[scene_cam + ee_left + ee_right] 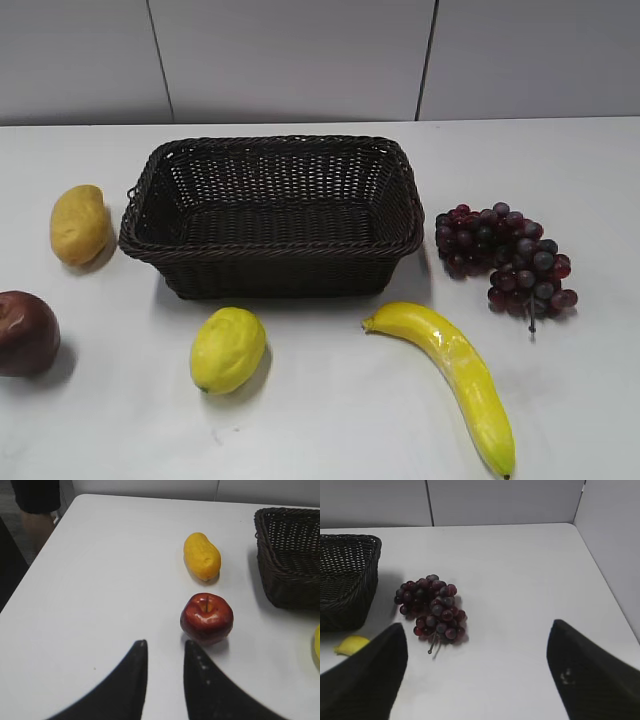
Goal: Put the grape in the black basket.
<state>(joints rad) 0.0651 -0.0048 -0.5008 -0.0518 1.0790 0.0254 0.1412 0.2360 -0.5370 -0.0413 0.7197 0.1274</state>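
grape (pixel 503 258) bunch, dark red-purple, lies flat on the bench just right of the black basket (pixel 272 216), stem toward the camera. basket upright, rectangular woven wicker.

Both my grippers hover, holding nothing.

My left gripper (pixel 165 645) sits at the bottom centre of its wrist view, jaws nearly together with a narrow gap. My right gripper (pixel 476 650) spreads wide, fingers at the lower corners.
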